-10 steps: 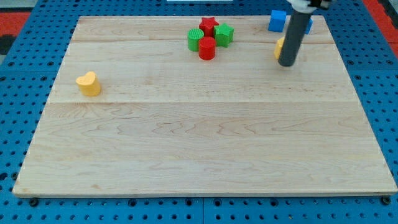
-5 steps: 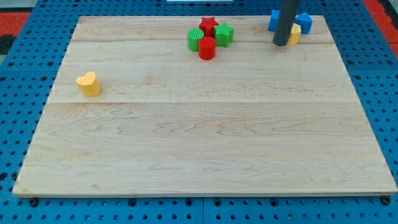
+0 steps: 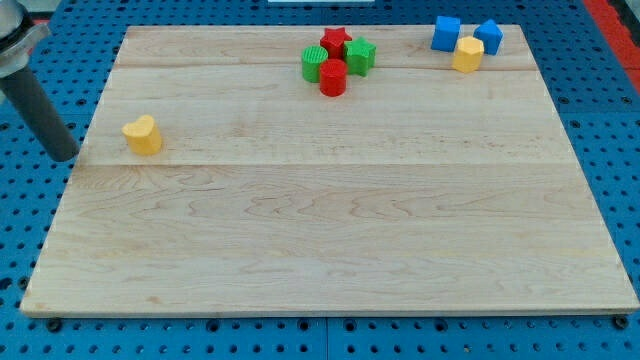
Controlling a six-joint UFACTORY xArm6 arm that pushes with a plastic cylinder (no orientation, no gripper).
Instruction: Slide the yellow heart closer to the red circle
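Eight blocks on the wooden board [image 3: 330,230]. Yellow heart [image 3: 143,134] alone at the view's left, my tip [image 3: 66,157] just left of it, apart. No claw, only a rod. Red circle [image 3: 333,78] top centre, touching red star [image 3: 336,41] and two green blocks [image 3: 314,64] [image 3: 361,55]. Two blue blocks [image 3: 446,33] [image 3: 489,36] and one yellow block [image 3: 466,53] top right.

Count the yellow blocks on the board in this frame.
2. The yellow heart sits near the view's left edge, right of my tip; a second yellow block sits top right, below two blue blocks. None seem hidden.
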